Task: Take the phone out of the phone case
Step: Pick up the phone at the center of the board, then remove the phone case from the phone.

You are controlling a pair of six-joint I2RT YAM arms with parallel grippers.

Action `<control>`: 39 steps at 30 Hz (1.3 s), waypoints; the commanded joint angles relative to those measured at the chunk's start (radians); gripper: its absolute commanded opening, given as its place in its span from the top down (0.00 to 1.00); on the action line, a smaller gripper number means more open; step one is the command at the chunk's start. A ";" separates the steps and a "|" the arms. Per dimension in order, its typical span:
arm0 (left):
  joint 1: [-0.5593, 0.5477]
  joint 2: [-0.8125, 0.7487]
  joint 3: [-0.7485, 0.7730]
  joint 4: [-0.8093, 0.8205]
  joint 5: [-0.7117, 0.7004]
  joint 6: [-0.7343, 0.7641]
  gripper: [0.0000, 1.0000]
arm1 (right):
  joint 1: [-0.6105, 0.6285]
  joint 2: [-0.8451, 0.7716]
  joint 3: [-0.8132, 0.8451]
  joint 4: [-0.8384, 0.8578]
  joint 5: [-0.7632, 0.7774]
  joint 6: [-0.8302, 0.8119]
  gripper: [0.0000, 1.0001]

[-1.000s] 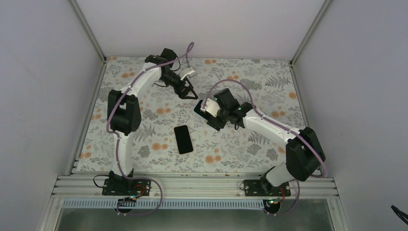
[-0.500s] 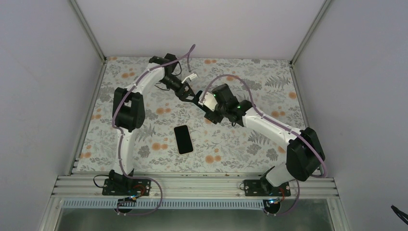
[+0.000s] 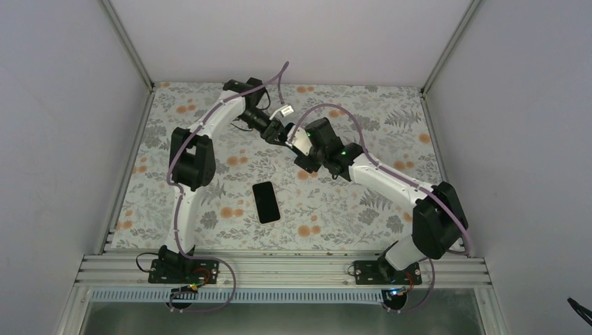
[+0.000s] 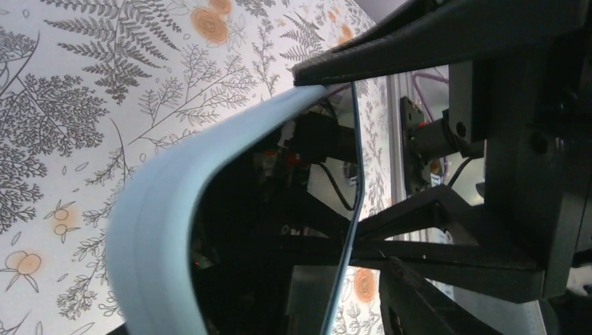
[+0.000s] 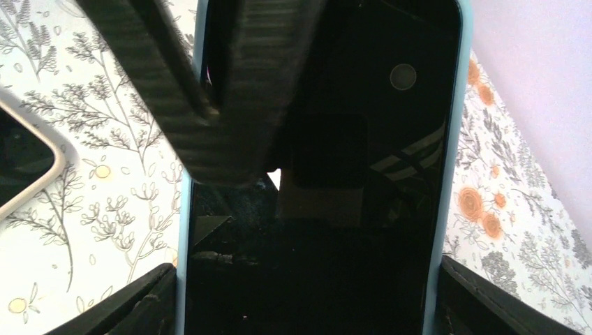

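The phone (image 5: 335, 230), with a black glossy screen, sits in a light blue phone case (image 5: 450, 139) held above the table's middle. My right gripper (image 5: 307, 307) is shut across the case's width, one finger on each long side. My left gripper (image 4: 328, 160) has come in at the case's far end. One of its fingers (image 5: 237, 91) lies on the screen and the other stands behind the case, whose end runs between them. In the top view the two grippers (image 3: 283, 134) (image 3: 307, 150) meet, and the case (image 3: 299, 142) is mostly hidden between them.
A second black phone (image 3: 265, 202) lies flat on the floral table cover (image 3: 377, 112), nearer my bases; its pale-rimmed corner (image 5: 21, 157) shows at the left of the right wrist view. Grey walls and metal posts (image 3: 129, 49) enclose the table.
My left arm swung right and reached the case, and its jaws narrowed round the case's rim. My right gripper lifted the cased phone slightly up and away from my bases to meet it.
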 commanded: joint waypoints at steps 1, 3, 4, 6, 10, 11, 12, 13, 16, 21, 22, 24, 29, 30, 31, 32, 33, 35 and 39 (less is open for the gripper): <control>-0.005 -0.011 -0.005 -0.015 0.061 0.007 0.51 | 0.009 -0.007 0.014 0.107 0.049 -0.008 0.30; -0.005 -0.012 -0.011 -0.015 0.071 0.007 0.63 | 0.010 -0.004 0.016 0.106 0.053 -0.010 0.30; -0.005 -0.013 -0.012 -0.015 0.076 0.008 0.68 | 0.010 -0.004 0.016 0.104 0.054 -0.014 0.30; -0.005 -0.017 -0.012 -0.015 0.092 0.013 0.79 | 0.010 -0.005 0.016 0.095 0.045 -0.017 0.28; -0.007 -0.032 0.015 -0.015 0.105 0.025 0.98 | 0.010 -0.003 0.024 0.008 -0.017 -0.026 0.02; -0.007 -0.036 0.018 -0.015 0.107 0.029 0.98 | 0.008 -0.002 0.040 -0.029 -0.062 -0.023 0.00; -0.007 -0.043 0.018 -0.015 0.108 0.034 0.98 | 0.005 -0.007 0.044 -0.069 -0.100 -0.028 0.00; -0.007 -0.052 0.017 -0.015 0.106 0.039 0.98 | 0.004 -0.019 0.042 -0.101 -0.128 -0.029 0.00; -0.007 -0.077 0.002 -0.015 0.085 0.058 0.98 | -0.007 -0.094 0.009 -0.165 -0.217 -0.047 0.00; -0.007 -0.140 -0.066 -0.015 -0.003 0.114 0.98 | -0.078 -0.258 -0.046 -0.264 -0.364 -0.094 0.00; -0.007 -0.154 -0.082 -0.016 -0.017 0.125 0.98 | -0.103 -0.283 -0.049 -0.287 -0.396 -0.109 0.00; -0.007 -0.184 -0.109 -0.016 -0.048 0.144 0.98 | -0.153 -0.316 -0.057 -0.325 -0.454 -0.141 0.00; -0.017 -0.269 -0.160 -0.015 -0.074 0.169 0.98 | -0.237 -0.300 -0.065 -0.363 -0.546 -0.200 0.00; -0.028 -0.297 -0.169 -0.015 -0.084 0.171 0.98 | -0.244 -0.275 -0.062 -0.361 -0.547 -0.203 0.00; -0.036 -0.310 -0.179 -0.015 -0.096 0.173 0.98 | -0.248 -0.260 -0.057 -0.366 -0.550 -0.206 0.01; -0.051 -0.339 -0.189 -0.015 -0.110 0.175 0.98 | -0.253 -0.230 -0.043 -0.377 -0.568 -0.218 0.03; -0.065 -0.360 -0.199 -0.015 -0.130 0.178 0.98 | -0.256 -0.210 -0.032 -0.383 -0.579 -0.223 0.04; -0.090 -0.391 -0.214 -0.014 -0.176 0.174 0.98 | -0.268 -0.178 -0.018 -0.375 -0.584 -0.224 0.05; -0.121 -0.427 -0.253 -0.014 -0.228 0.169 0.98 | -0.285 -0.117 0.007 -0.373 -0.600 -0.244 0.06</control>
